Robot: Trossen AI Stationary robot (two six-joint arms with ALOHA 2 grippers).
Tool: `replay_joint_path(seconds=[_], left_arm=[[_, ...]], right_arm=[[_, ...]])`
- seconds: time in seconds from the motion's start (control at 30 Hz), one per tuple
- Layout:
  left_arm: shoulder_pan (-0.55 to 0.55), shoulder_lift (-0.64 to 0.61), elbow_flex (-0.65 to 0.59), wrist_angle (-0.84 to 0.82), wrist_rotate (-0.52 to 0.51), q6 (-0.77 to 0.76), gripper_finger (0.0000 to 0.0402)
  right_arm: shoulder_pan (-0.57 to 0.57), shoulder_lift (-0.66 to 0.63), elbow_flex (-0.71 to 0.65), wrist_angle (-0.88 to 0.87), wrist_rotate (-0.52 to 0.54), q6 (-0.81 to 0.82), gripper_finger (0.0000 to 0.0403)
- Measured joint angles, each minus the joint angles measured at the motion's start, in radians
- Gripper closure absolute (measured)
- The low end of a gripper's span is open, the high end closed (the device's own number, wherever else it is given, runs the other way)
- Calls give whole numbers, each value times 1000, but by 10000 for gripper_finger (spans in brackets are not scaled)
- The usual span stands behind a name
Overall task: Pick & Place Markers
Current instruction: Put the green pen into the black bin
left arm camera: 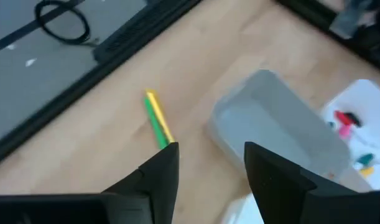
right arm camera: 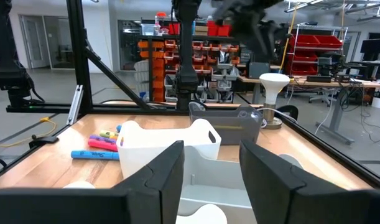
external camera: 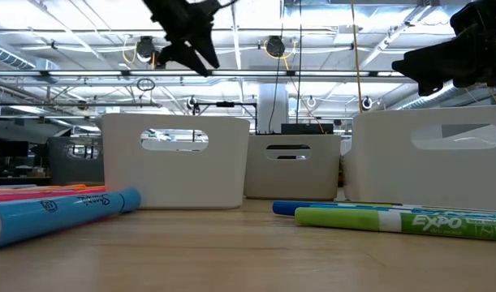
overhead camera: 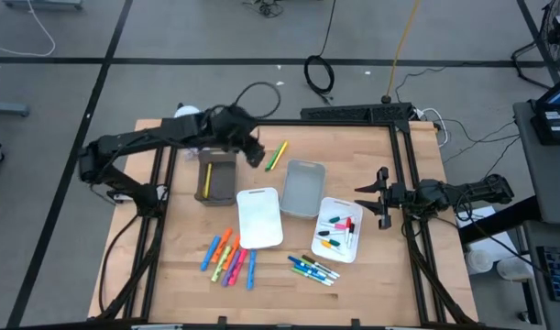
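My left gripper (overhead camera: 255, 151) hung empty, jaws apart, in the upper middle of the high view, green-yellow marker pair (overhead camera: 277, 156) just right of it, long axis steeply diagonal, much nearer than my right gripper (overhead camera: 376, 196), also apart.

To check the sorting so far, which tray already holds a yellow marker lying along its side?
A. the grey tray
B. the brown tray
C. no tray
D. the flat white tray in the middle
B: in the high view a yellow marker lies inside the brown tray, while the grey tray shows nothing inside.
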Motion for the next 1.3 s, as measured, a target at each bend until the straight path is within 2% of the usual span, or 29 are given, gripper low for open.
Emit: replay_joint_path(seconds=[0.17, 0.27, 0.43, 0.6, 0.83, 1.3], left_arm=[[55, 202, 176, -125, -35, 23, 210], [78, 330, 232, -127, -34, 68, 210], [115, 488, 249, -78, -24, 136, 220], [147, 602, 249, -47, -9, 137, 223], [167, 683, 249, -19, 84, 136, 222], [167, 693, 234, 6, 88, 155, 222]], right_arm=[[0, 0, 0, 0, 0, 0, 257], [0, 0, 0, 0, 0, 0, 257], [0, 0, 0, 0, 0, 0, 259], [0, 0, 0, 0, 0, 0, 257], [0, 0, 0, 0, 0, 0, 259], [0, 0, 0, 0, 0, 0, 261]])
